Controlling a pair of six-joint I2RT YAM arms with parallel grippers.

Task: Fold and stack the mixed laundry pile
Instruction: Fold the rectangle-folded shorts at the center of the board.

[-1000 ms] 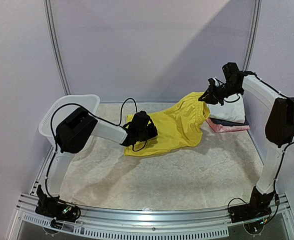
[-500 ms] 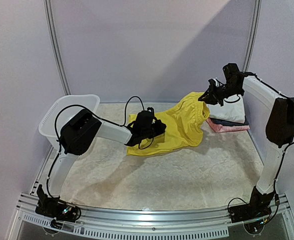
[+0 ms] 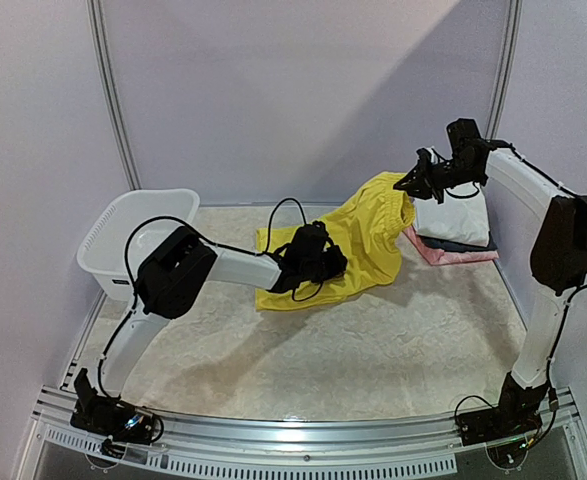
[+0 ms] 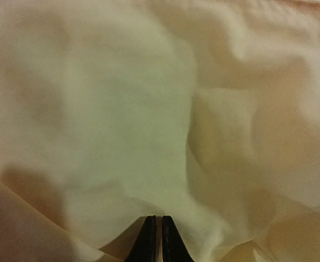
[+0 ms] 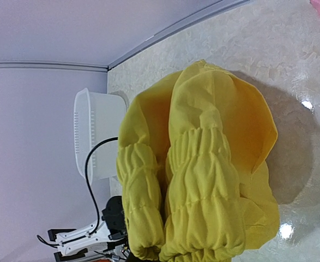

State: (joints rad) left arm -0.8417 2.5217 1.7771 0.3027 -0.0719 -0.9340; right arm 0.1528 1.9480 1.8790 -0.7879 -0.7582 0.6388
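The yellow shorts [image 3: 358, 245] of the laundry pile hang from my right gripper [image 3: 409, 186], which is shut on the gathered elastic waistband [image 5: 203, 191] and holds it raised above the table. The rest of the shorts slopes down to the tabletop. My left gripper [image 3: 323, 262] lies low on the shorts' lower part. In the left wrist view its fingertips [image 4: 155, 240] are pressed together on pale yellow cloth [image 4: 149, 120] that fills the frame. The bunched waistband hides the right gripper's fingers in its wrist view.
A white plastic basket [image 3: 123, 225] stands at the table's back left. At the back right sits a stack of folded garments [image 3: 455, 228], white on top, then dark and pink layers. The right arm reaches just in front of that stack.
My left gripper has slid to the right across the table, moving over the shorts' lower part and closing down. The right gripper has slightly lifted the waistband.
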